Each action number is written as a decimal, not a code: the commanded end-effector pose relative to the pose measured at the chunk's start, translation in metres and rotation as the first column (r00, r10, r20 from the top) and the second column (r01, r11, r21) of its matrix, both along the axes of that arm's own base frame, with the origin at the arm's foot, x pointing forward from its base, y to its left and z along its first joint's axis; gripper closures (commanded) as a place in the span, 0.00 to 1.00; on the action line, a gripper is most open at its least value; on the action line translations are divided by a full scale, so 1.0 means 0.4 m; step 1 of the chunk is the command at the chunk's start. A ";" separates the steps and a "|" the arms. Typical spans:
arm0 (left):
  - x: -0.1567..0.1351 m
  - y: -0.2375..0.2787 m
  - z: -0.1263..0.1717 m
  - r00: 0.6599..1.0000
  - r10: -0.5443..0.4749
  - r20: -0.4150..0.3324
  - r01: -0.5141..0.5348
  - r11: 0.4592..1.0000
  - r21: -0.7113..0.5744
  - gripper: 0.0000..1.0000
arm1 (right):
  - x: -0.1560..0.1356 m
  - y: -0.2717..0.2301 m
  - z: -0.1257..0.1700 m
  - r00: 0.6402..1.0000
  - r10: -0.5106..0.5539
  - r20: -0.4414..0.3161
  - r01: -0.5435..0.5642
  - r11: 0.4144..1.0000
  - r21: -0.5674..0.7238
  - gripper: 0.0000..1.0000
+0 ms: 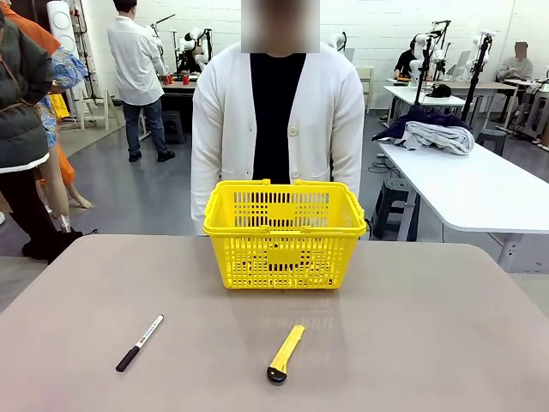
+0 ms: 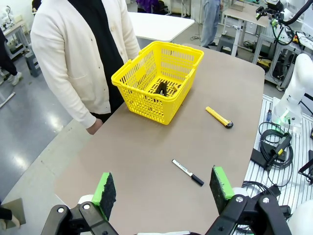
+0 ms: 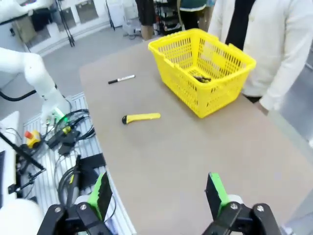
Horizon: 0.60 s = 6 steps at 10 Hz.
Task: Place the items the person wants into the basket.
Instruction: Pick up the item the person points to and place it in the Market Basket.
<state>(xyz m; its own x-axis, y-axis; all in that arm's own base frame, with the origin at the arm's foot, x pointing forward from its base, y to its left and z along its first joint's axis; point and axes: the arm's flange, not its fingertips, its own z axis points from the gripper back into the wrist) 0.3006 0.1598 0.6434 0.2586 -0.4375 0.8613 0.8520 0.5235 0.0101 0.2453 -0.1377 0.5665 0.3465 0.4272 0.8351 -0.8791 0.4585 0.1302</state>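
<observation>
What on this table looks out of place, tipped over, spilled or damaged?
Nothing stands out. The yellow basket stands upright near the person, with dark items lying inside. The marker and the yellow utility knife lie flat on the table, apart from each other.

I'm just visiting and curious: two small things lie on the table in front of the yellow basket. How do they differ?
The marker is thin, white with a black cap; the knife is thicker, yellow with a black end. The marker lies toward the robot's left, the knife near the middle. The marker's black end points at the robot's side, and so does the knife's. Both lie flat on the table, outside the basket.
</observation>
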 end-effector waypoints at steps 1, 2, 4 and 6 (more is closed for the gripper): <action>0.000 0.000 0.004 1.000 -0.006 -0.003 0.006 1.000 0.000 0.00 | 0.019 -0.037 -0.023 0.996 0.026 -0.082 -0.034 0.995 -0.099 0.00; 0.000 0.000 0.004 1.000 -0.006 -0.003 0.006 1.000 0.000 0.00 | 0.023 -0.047 -0.025 0.994 0.036 -0.099 -0.049 0.990 -0.129 0.00; 0.000 0.000 0.004 1.000 -0.006 -0.003 0.006 1.000 0.000 0.00 | 0.041 -0.047 -0.015 0.993 0.046 -0.105 -0.064 0.983 -0.174 0.00; 0.000 0.000 0.004 1.000 -0.006 -0.003 0.006 1.000 0.000 0.00 | 0.062 -0.046 -0.014 0.997 -0.040 -0.071 0.027 0.985 -0.169 0.00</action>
